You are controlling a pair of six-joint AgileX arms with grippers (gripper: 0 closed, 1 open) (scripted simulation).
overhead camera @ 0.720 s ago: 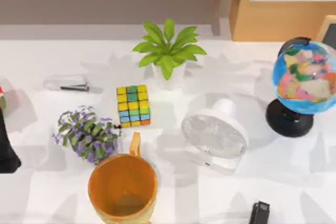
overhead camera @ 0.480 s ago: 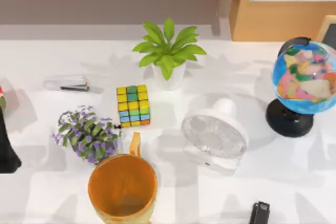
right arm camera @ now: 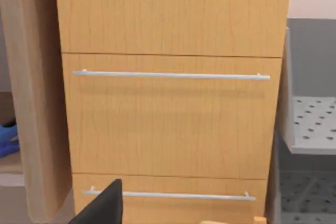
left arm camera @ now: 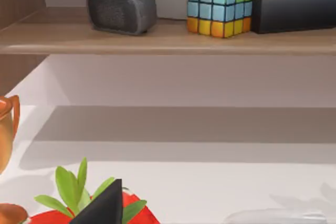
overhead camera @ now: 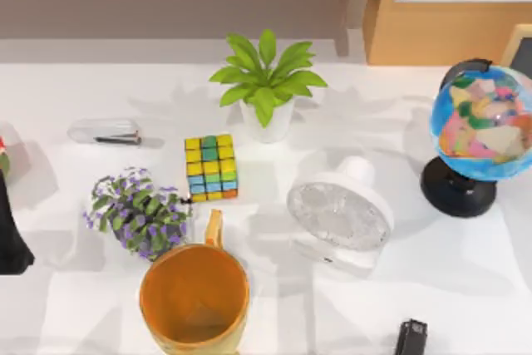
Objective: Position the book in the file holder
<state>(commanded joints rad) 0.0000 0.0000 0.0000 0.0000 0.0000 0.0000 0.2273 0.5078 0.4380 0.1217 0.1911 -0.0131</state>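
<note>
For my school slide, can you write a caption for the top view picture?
A white table crowded with a green plant, colourful cube, orange mug, fan and globe.

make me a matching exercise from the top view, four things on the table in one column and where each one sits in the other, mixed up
Things:
1. globe
2. orange mug
3. stapler
4. green plant

Places:
A. near edge of the table, just in front of the purple flower pot
B. far right of the table
C. left side, to the left of the colourful cube
D. middle of the table towards the back, behind the white fan

Pairs: 1-B, 2-A, 3-C, 4-D
</note>
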